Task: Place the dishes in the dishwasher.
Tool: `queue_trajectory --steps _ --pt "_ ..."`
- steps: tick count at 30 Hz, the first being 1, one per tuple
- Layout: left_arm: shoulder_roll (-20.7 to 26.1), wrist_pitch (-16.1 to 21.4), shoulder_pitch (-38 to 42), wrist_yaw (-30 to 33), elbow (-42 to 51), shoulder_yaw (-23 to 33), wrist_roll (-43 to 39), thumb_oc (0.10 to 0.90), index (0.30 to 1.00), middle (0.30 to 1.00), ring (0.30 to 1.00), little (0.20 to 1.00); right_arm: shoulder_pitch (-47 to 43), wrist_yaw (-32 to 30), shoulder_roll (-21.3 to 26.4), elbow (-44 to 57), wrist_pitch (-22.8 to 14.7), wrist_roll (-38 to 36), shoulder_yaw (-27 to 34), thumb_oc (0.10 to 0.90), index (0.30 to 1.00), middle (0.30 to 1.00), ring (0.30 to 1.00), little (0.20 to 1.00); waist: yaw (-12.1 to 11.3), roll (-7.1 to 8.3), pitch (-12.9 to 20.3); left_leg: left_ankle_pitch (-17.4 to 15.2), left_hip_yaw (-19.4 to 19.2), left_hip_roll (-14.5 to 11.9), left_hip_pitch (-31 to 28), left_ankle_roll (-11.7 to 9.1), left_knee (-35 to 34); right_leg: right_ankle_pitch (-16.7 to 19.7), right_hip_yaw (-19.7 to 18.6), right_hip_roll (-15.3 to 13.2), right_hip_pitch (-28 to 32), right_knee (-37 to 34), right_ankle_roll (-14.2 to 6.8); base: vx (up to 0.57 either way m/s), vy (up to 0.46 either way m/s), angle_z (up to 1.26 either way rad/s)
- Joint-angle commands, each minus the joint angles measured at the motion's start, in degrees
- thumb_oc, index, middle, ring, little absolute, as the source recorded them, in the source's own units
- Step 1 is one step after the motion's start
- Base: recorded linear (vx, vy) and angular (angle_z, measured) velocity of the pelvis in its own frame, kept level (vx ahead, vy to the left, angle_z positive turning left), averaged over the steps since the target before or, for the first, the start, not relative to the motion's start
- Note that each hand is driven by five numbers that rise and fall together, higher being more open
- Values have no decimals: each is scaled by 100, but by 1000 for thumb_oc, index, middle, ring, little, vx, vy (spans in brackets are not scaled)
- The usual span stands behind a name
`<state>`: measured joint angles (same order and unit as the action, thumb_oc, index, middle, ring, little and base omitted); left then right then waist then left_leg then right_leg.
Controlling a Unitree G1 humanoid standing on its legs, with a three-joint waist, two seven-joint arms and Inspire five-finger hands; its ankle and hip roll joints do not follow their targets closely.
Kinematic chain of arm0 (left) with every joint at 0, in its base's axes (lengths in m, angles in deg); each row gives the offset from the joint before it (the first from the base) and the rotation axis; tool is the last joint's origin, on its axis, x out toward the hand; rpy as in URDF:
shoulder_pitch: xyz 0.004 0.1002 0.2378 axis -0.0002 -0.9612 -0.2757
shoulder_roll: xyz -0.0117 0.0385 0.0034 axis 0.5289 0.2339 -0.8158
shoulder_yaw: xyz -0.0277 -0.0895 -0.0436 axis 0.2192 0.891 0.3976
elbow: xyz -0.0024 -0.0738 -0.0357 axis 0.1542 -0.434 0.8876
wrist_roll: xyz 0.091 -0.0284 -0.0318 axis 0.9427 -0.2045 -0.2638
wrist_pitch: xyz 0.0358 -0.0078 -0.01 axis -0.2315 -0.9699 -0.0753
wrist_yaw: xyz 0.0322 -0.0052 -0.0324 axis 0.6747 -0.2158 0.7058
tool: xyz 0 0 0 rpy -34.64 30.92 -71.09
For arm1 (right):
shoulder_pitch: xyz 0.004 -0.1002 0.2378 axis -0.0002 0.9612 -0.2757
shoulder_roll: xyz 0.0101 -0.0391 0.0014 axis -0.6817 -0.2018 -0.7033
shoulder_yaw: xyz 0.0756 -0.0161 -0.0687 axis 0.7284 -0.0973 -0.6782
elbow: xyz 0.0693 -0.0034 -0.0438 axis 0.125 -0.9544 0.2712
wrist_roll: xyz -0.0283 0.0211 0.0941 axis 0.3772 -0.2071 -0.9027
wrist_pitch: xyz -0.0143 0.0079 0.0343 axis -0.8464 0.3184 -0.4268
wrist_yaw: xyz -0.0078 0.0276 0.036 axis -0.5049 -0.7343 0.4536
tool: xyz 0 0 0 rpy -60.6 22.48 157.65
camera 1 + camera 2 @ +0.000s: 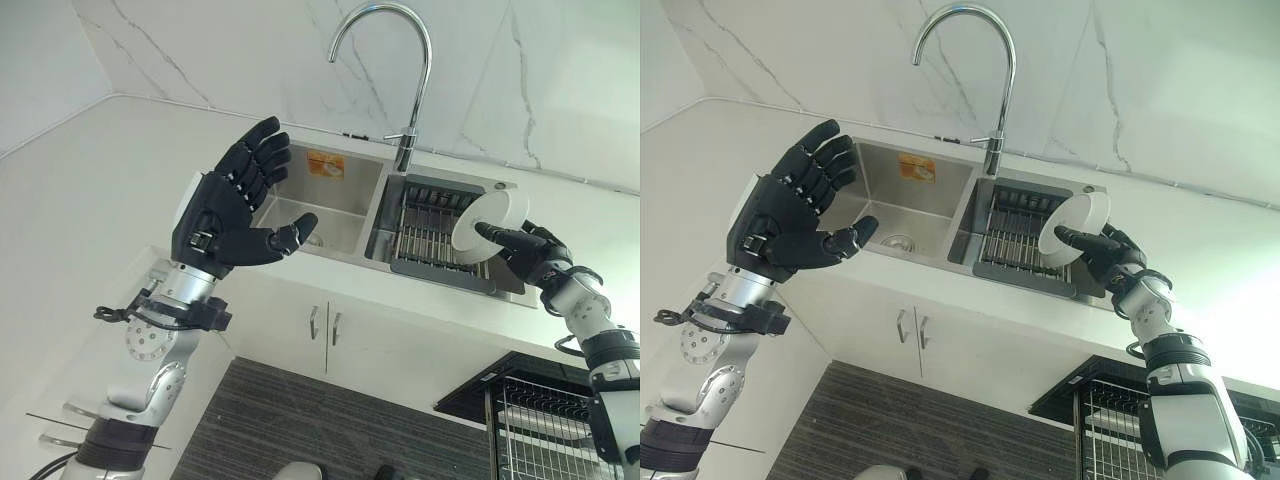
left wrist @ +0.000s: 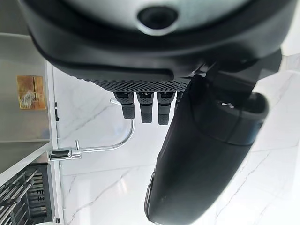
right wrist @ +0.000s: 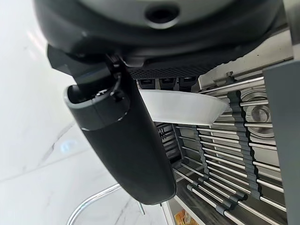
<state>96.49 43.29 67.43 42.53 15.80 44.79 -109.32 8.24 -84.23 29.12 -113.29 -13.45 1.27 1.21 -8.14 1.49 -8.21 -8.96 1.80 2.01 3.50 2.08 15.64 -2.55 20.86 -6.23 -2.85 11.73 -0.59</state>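
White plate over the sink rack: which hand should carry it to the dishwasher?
Right. The right hand is already open around the white plate, and the dishwasher rack sits below that arm. The left hand hangs open over the sink.

Surface materials at the kitchen sink.
A polished, mirror-bright arched chrome tap (image 1: 385, 60) stands above the brushed stainless-steel double sink (image 1: 330, 215); a grey metal-wire drying rack (image 1: 430, 235) fills one basin. The glossy, smooth round white plate (image 1: 492, 218) looks ceramic. The veined white marble wall (image 1: 230, 50) and matt white countertop (image 1: 90, 180) look smooth.
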Motion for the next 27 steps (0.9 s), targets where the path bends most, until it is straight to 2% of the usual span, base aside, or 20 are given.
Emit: queue_trajectory --steps 1,7,8,9,10,11,18,20,23,27 --pt "308 463 235 -61 389 44 -170 800 900 900 900 900 -784 -6 437 53 -478 -427 -82 800 900 900 900 900 -63 -9 493 -382 -569 -421 -104 -393 155 -969 -248 34 299 546 -234 66 -17 4" --pt "312 370 219 -53 400 58 -146 800 900 900 900 900 -711 -289 400 51 -533 -338 -15 800 900 900 900 900 -64 -4 465 -373 -558 -418 -117 -385 155 -972 -231 33 334 546 -221 69 -21 1" --pt "309 363 219 -51 396 53 -135 800 900 900 900 900 -710 -374 394 46 -552 -305 -14 648 672 672 672 672 -64 -3 461 -371 -559 -421 -119 -384 155 -972 -227 30 338 546 -218 52 -19 1" --pt "309 356 217 -47 387 46 -131 800 900 900 900 900 -716 -480 392 28 -577 -260 -11 563 545 545 545 545 -63 -5 457 -371 -558 -421 -121 -383 155 -972 -225 29 342 546 -215 54 -21 3" --pt "309 347 221 -41 370 34 -130 800 900 900 900 900 -728 -579 386 -12 -607 -200 -4 456 385 385 385 385 -63 -9 454 -370 -556 -420 -125 -381 155 -969 -223 27 348 546 -214 56 -21 5" --pt "314 332 225 -38 360 27 -127 800 900 900 900 900 -741 -662 383 -40 -621 -141 1 400 300 300 300 300 -65 -12 453 -371 -554 -419 -129 -379 155 -968 -222 25 352 546 -216 60 -23 9" --pt "368 79 319 206 318 -79 84 800 900 900 900 900 -951 -1296 292 -450 -707 241 -126 400 300 300 300 300 -105 -55 455 -371 -540 -383 -122 -353 155 -953 -234 20 347 546 -226 58 -34 5" --pt "388 28 308 262 309 -70 110 800 900 900 900 900 -1011 -1323 274 -586 -711 34 -120 400 300 300 300 300 -120 -73 458 -365 -543 -385 -108 -352 155 -946 -239 14 332 546 -228 20 -13 0" --pt "426 -25 304 279 317 -32 76 800 900 900 900 900 -995 -1409 181 -584 -854 -156 -40 400 300 300 300 300 -125 -98 457 -365 -555 -389 -92 -350 155 -940 -232 1 317 546 -232 -12 6 0" --pt "375 49 226 230 347 5 68 800 900 900 900 900 -928 -1340 43 -404 -1262 -24 -76 400 300 300 300 300 -134 -113 468 -371 -570 -385 -76 -352 155 -936 -230 -19 295 546 -240 -80 48 0"
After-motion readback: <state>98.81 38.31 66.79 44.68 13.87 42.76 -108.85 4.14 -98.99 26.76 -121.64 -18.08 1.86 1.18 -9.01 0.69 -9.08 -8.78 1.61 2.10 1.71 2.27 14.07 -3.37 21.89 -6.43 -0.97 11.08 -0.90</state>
